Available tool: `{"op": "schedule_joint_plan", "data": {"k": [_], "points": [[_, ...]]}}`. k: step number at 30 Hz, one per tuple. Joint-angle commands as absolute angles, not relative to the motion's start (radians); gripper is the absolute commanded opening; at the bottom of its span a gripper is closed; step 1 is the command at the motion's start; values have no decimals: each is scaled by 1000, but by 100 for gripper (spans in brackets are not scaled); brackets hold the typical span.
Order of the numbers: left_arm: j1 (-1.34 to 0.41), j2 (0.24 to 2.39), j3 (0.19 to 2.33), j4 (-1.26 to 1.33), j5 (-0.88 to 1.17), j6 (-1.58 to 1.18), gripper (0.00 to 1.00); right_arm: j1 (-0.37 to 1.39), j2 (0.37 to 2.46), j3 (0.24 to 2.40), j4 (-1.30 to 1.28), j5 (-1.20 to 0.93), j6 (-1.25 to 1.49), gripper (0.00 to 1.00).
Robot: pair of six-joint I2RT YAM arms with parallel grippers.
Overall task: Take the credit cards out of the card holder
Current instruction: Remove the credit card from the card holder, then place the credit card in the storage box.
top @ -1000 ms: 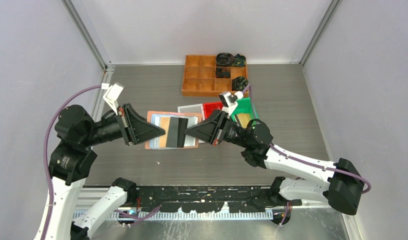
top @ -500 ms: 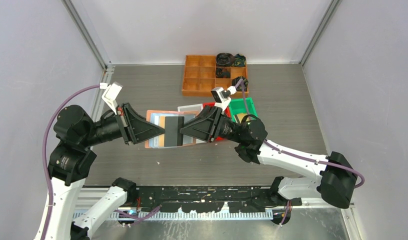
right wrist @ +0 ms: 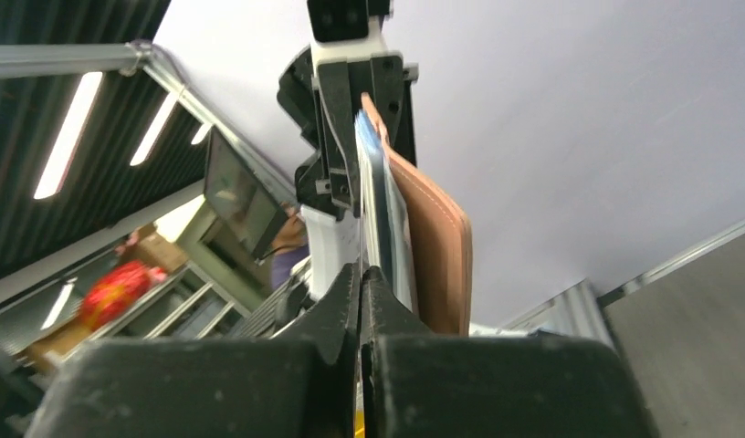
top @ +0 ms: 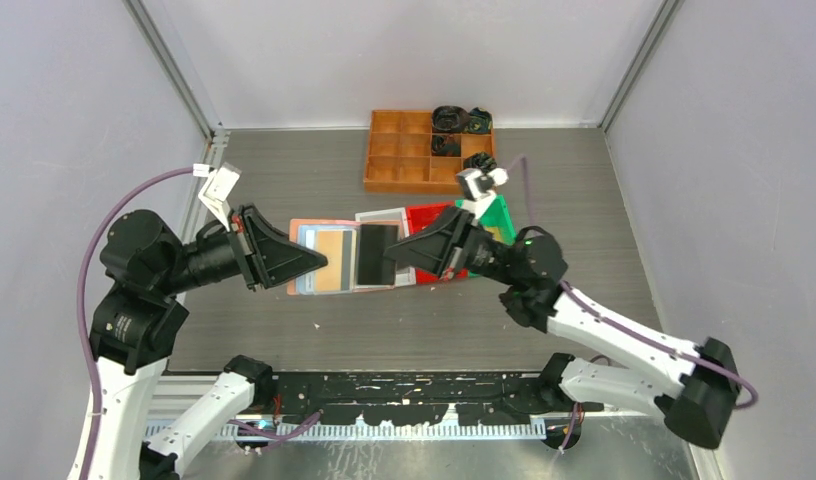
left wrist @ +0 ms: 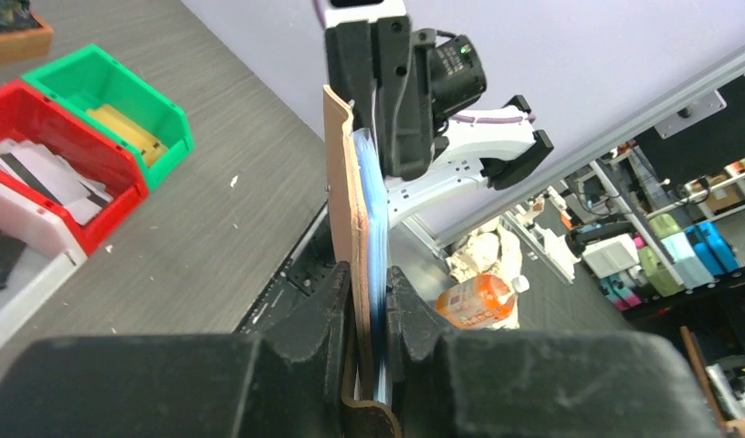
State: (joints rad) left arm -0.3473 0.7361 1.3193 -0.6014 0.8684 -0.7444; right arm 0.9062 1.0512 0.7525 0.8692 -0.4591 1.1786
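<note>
Top external view: the left gripper (top: 322, 263) is clamped on the near-left edge of the card holder (top: 306, 232), which it holds open above the counter (top: 284, 170), its pale blue pockets facing up and a gold card (top: 334, 272) showing in one of them. The right gripper (top: 402, 254) is closed on the right end of a dark credit card (top: 376, 252), which lies against the holder's right edge and appears largely clear of its pocket. Beyond the card stand a white bin (top: 382, 215), a red bin (top: 431, 213) and a green bin (top: 501, 215), with an orange compartment tray (top: 399, 150) farther back. Left wrist view: the holder is seen edge-on and upright, its tan cover and blue pockets pinched between the two fingers, and the right gripper meets it from the far end. Right wrist view: the jaws are pressed together on a thin edge beside the blue pockets; the card itself is too thin to make out here. The step in hand is judged to be the withdrawal of one card. The next move calls for a straight pull to the right along the pocket, the left grip held firm, then a release over a bin.
</note>
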Motion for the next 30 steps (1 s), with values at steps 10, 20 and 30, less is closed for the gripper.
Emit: {"op": "schedule_joint_plan", "data": {"k": [10,20,30], "points": [[-349,726,1411,-601,933,-643,0,608,835,978,14,-401,804,1],[-348,729,1466,-648,948,-555,0,569,1265,1116,-112,-435,736,1],[-348,723,1457,-601,995,-582,0,615,1726,1330,-224,-331,591,1]]}}
